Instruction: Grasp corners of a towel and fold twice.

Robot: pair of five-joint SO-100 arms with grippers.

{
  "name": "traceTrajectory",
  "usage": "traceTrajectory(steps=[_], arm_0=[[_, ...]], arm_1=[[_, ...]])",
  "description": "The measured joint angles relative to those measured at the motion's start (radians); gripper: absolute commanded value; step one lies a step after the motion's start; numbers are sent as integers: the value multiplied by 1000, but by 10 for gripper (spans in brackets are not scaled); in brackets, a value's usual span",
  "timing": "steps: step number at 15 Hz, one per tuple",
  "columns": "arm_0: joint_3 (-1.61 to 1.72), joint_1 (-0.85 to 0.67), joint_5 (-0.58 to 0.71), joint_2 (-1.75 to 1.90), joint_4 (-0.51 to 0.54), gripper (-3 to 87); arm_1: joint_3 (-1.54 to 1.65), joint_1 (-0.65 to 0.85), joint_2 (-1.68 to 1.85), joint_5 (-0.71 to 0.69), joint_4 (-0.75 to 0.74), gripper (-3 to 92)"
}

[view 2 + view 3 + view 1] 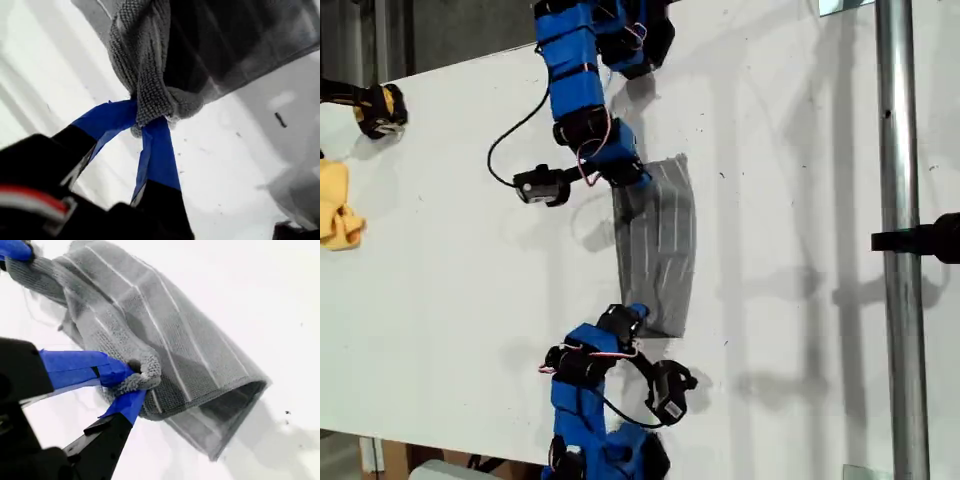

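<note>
You can see my first gripper [142,118] nearly closed: its two blue fingers [157,155] meet at the tips and pinch a bunched corner [150,107] of the towel [145,55]. The cloth is gathered into a tight wad right at the tips, and the rest of it spreads out beyond them, with white table showing past it.

My second gripper [137,381] is likewise almost closed. Its blue fingers [75,367] are pressed on another corner [145,372], which curls into a small roll between the tips. From there the towel runs away doubled over, two layers showing at the open edge nearest the camera, pale stripes running along it. A blue fingertip holds its far end.

In the exterior view the towel [660,245] lies as a narrow grey strip near the middle of the table [450,300], stretched between one arm at the top [582,95] and one at the bottom [588,400], each with its jaws at one end of the strip. You cannot tell from the wrist views which arm is which. A yellow cloth [335,205] sits at the exterior view's left edge, well apart.
</note>
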Motion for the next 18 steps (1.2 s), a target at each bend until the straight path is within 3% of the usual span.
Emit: traceTrajectory(steps=[3, 5, 8, 12, 15, 18], arm_0=[[209, -163, 86, 133, -89, -11], [337, -192, 89, 218, -121, -11], [574, -114, -15, 325, -262, -11], [850, 87, -221, 365, -566, -11], [982, 118, -304, 365, -733, -11], [1054, 86, -301, 367, -765, -10]], arm_1=[[21, 190, 48, -176, -11, -1], [51, 245, 83, -209, -11, -1], [149, 115, 123, -120, -61, -1], [273, -83, 123, 44, -190, -1], [345, -98, 118, 69, -261, -1], [383, -40, 118, 58, -262, -1]])
